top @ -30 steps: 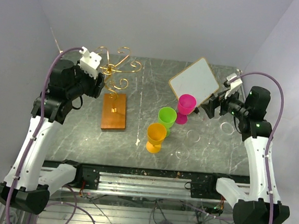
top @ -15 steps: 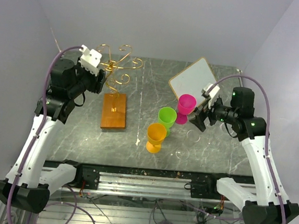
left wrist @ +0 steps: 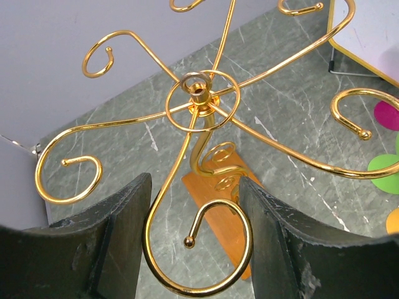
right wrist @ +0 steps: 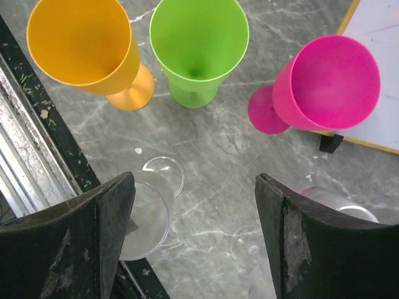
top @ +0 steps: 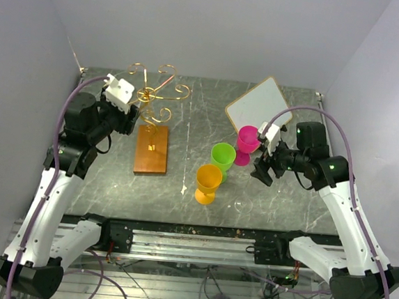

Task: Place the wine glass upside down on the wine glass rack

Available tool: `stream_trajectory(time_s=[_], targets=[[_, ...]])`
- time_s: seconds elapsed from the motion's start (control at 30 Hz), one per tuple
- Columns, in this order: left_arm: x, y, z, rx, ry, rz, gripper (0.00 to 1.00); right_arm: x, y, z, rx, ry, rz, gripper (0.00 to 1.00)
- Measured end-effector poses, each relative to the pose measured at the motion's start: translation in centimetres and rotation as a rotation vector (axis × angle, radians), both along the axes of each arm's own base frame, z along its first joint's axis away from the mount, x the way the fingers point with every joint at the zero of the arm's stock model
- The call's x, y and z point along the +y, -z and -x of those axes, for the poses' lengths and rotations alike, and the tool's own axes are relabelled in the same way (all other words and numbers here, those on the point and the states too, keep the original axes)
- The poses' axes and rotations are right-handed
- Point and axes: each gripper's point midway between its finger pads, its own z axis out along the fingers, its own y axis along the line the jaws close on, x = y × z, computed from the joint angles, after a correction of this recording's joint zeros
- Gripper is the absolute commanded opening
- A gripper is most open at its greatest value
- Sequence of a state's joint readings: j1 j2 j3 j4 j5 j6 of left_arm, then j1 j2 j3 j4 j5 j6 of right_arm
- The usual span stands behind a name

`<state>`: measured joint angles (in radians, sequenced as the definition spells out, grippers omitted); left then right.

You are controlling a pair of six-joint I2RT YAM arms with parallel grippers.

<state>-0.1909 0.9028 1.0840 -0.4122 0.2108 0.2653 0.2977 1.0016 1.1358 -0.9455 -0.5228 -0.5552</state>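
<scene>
Nothing hung yet: rack [top: 155, 93], upper left, bare. Right gripper [right wrist: 193, 237] spread empty over glasses [right wrist: 198, 50] (left gripper [left wrist: 193, 249] gripping the rack).

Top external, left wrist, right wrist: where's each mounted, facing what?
Top external: high behind the robot, looking down on the table; left claw, right claw show.
Left wrist: behind the left claw, looking down at the gold rack; claw closed on it.
Right wrist: above the orange glass, green glass, pink glass; claw open.
Shared: top external also shows rack and glasses.
</scene>
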Motion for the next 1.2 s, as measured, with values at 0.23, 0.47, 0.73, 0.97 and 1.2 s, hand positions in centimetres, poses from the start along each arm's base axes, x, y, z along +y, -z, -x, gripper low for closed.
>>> stream_trajectory(time_s=[0.23, 0.47, 0.73, 0.97, 1.2], targets=[[0.0, 0.0, 0.1, 0.011, 0.001, -0.007, 0.74, -0.9, 0.8, 0.8, 0.034, 0.017, 0.05, 0.66], [0.3, 3.4, 0.3, 0.145, -0.004, -0.052, 1.0, -1.8, 1.3, 1.6, 0.055, 0.038, 0.086, 0.56], [0.9, 3.6, 1.3, 0.174, -0.014, -0.081, 0.99, -1.8, 2.0, 1.9, 0.106, 0.031, 0.109, 0.43], [1.9, 3.0, 2.6, 0.155, -0.033, -0.128, 0.99, -1.7, 2.5, 2.3, 0.133, 0.02, 0.132, 0.25], [2.9, 2.0, 4.0, 0.144, -0.05, -0.174, 0.99, -2.2, 2.5, 2.4, 0.123, 0.037, 0.152, 0.0]])
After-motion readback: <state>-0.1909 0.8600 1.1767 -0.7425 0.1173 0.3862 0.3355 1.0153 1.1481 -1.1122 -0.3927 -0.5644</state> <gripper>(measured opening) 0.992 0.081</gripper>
